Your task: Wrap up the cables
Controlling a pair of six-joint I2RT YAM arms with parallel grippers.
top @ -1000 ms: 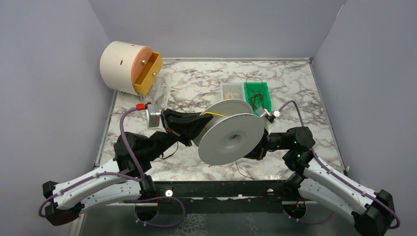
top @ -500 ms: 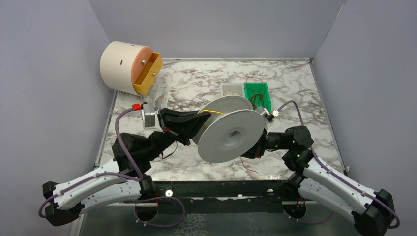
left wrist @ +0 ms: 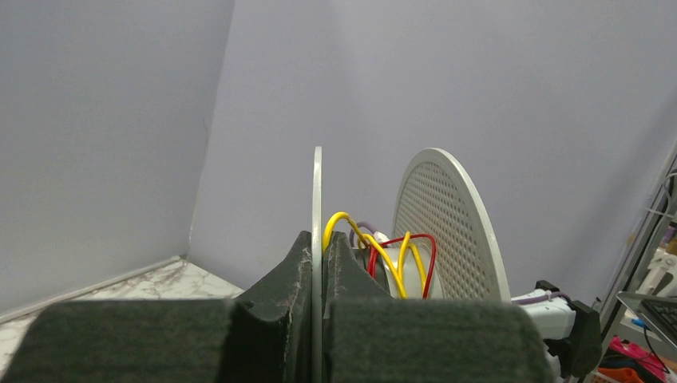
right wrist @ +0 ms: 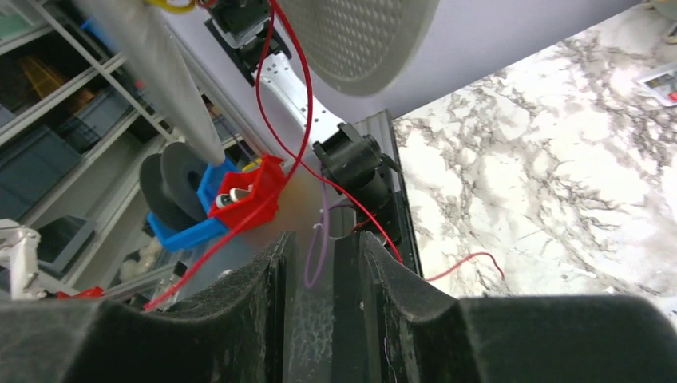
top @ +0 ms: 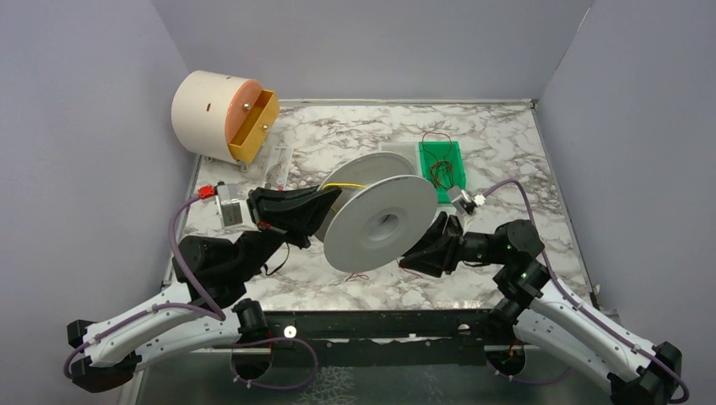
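My left gripper (top: 328, 202) is shut on the thin rim of one flange of a grey spool (top: 380, 232), holding it above the table. In the left wrist view the flange (left wrist: 318, 191) runs edge-on between the fingers. Yellow and red cables (left wrist: 391, 255) loop round the hub, before the perforated flange (left wrist: 451, 231). My right gripper (top: 418, 251) stands open just right of the spool, with nothing between its fingers (right wrist: 323, 243). A loose red cable (right wrist: 279, 104) hangs from the spool past the left finger. Its free end (right wrist: 471, 259) hangs in the air.
A green bin (top: 442, 164) with more thin cables and a clear tray (top: 397, 154) sit behind the spool. A white round cabinet with an open yellow drawer (top: 221, 114) stands at the back left. Grey walls close in three sides.
The left arm has carried the spool to the left. The right gripper has opened and let go of the red cable.
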